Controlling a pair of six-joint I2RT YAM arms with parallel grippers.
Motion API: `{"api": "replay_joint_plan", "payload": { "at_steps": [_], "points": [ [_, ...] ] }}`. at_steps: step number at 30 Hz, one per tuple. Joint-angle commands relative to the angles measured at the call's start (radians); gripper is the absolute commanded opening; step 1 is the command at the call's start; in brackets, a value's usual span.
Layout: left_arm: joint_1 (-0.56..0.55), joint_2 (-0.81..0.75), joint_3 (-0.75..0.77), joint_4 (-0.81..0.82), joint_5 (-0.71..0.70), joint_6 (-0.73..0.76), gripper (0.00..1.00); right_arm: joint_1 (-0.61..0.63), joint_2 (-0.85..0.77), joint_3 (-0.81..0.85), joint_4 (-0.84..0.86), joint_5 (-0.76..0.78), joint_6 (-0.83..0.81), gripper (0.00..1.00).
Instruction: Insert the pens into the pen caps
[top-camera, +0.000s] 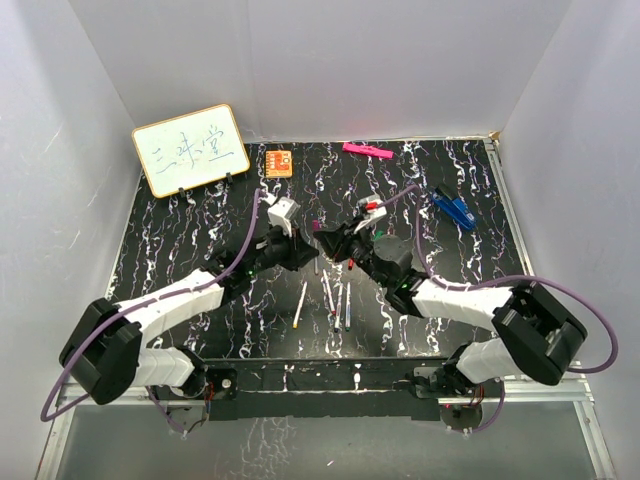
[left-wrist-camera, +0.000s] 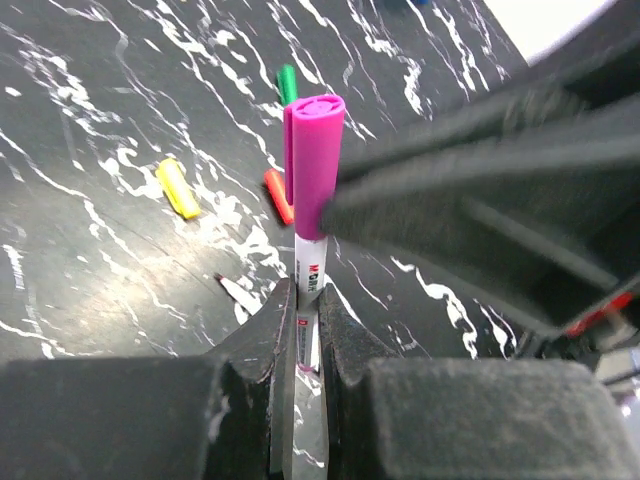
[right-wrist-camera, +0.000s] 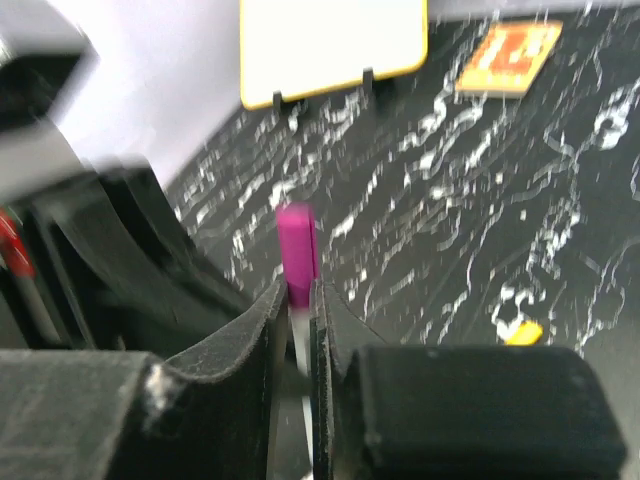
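Upright white pen (left-wrist-camera: 309, 268) wearing purple cap (left-wrist-camera: 317, 150).
Lying flat (all loose): yellow cap (left-wrist-camera: 178, 188), red cap (left-wrist-camera: 277, 195), green cap (left-wrist-camera: 287, 82), other pens (top-camera: 300, 305) alongside.

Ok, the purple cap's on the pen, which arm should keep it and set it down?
Probably left: the left gripper is shut on the pen by its white barrel, while the right gripper only pinches the purple cap, which could pull off.
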Motion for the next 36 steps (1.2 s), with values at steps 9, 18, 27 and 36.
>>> {"api": "replay_joint_plan", "payload": {
  "at_steps": [9, 18, 27, 36],
  "points": [
    [0.047, -0.104, 0.069, 0.150, -0.120, 0.044, 0.00, 0.057, 0.054, 0.038, -0.289, -0.072, -0.021, 0.00],
    [0.047, -0.131, 0.053, 0.002, -0.221, 0.100, 0.00, 0.057, -0.013, 0.181, -0.397, 0.167, -0.152, 0.21],
    [0.144, -0.034, 0.131, -0.202, -0.308, 0.156, 0.00, -0.033, -0.095, 0.193, -0.459, 0.332, -0.149, 0.98],
    [0.251, 0.260, 0.349, -0.471, -0.252, 0.155, 0.00, -0.247, -0.126, 0.193, -0.430, 0.133, -0.091, 0.98]
  ]
}}
